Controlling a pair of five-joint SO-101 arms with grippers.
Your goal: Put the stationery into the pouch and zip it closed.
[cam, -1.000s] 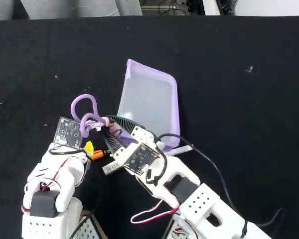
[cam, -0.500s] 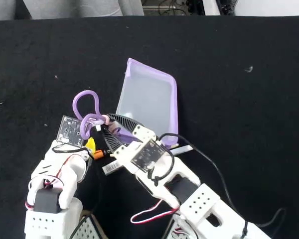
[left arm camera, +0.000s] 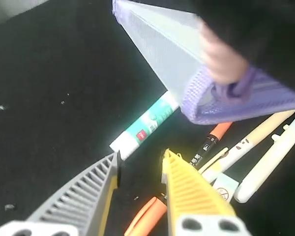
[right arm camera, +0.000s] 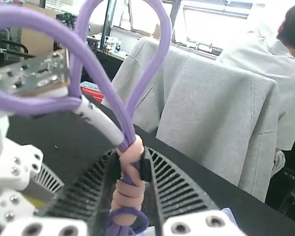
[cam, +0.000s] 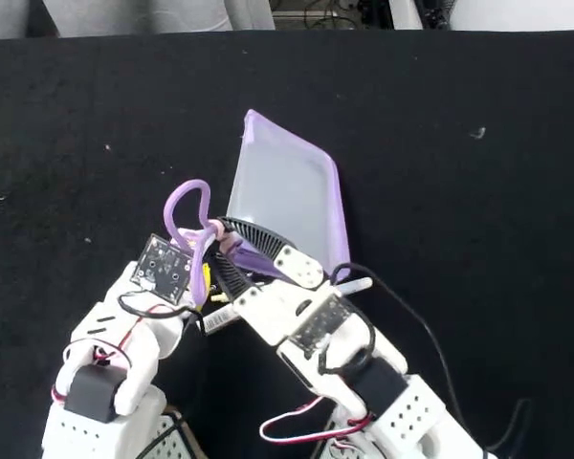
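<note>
Shifted rightward, right fingers [right arm camera: 174, 192] clamp the pouch's [cam: 287, 196] purple cord [cam: 186, 205]; left fingers [left arm camera: 188, 189] hang narrowly parted over pens [left arm camera: 250, 142].

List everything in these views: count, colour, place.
pouch: one, translucent with purple trim, on the table
cord loop: one, purple, rising from the pouch's near end
knot: one, pink, at the base of the cord loop
glue stick: one, white and green, on the table beside the pouch
orange-and-black pen: one, partly under the pouch's end
orange pen: one, below the left gripper
cream pen: one, near the pouch's end
white pen: one, beside the cream pen
table: one, black
left gripper: grey and yellow, jaws open over the stationery
right gripper: black, jaws shut on the cord loop at the knot
</note>
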